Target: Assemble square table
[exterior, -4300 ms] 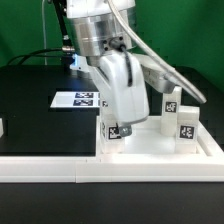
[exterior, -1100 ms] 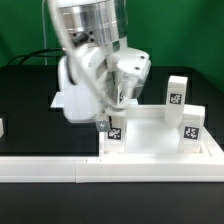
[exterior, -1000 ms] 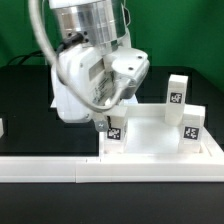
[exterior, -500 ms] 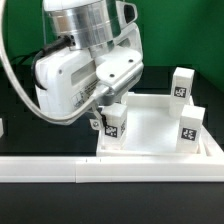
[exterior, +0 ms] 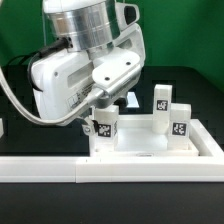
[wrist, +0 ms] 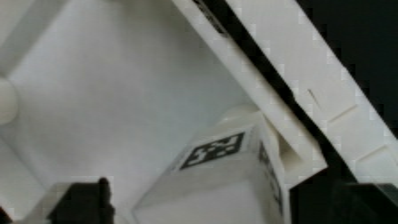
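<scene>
Gripper point(exterior: 97, 122) low over leg point(exterior: 104, 126) at near corner of square table point(exterior: 140, 147), fingers look released, no grasp evident. 2 more legs point(exterior: 162, 99) upright toward exterior view's right. Step: leg fitting. Next: likely retreat.
</scene>
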`<state>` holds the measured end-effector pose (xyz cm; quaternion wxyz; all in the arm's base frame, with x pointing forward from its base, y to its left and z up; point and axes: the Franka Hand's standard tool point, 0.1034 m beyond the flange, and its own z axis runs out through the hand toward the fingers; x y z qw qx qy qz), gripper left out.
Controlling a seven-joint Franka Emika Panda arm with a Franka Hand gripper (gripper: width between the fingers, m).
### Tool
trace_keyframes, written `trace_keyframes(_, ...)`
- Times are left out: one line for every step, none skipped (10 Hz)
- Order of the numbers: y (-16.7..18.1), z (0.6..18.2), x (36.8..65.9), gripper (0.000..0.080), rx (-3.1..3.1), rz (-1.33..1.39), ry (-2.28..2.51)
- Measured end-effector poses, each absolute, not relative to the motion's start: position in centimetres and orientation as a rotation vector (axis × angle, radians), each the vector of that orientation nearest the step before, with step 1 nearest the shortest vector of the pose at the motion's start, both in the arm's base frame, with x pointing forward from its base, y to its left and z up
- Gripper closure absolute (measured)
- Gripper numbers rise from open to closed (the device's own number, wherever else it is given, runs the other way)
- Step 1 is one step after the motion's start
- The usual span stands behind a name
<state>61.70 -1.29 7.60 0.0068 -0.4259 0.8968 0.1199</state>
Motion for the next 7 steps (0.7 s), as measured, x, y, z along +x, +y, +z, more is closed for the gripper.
trace_keyframes(-1.0, 9.0, 62.1, 0.0167, -1.347, 0.388, 2.784)
trace_keyframes(-0.3, 10.5, 61.9, 0.0153, -1.360, 0.392, 2.757)
trace_keyframes(0.6, 12.1, 61.3, 0.0153, -1.359, 0.405, 2.739)
trace_keyframes(1.1, 13.3, 61.2, 0.0151, -1.363, 0.408, 2.719)
trace_keyframes(0.7, 12.4, 61.1, 0.0151, -1.363, 0.407, 2.732)
trace_keyframes(0.8, 12.1, 61.0, 0.0151, -1.367, 0.409, 2.736)
trace_keyframes(0.8, 12.1, 61.0, 0.0151, -1.367, 0.409, 2.736)
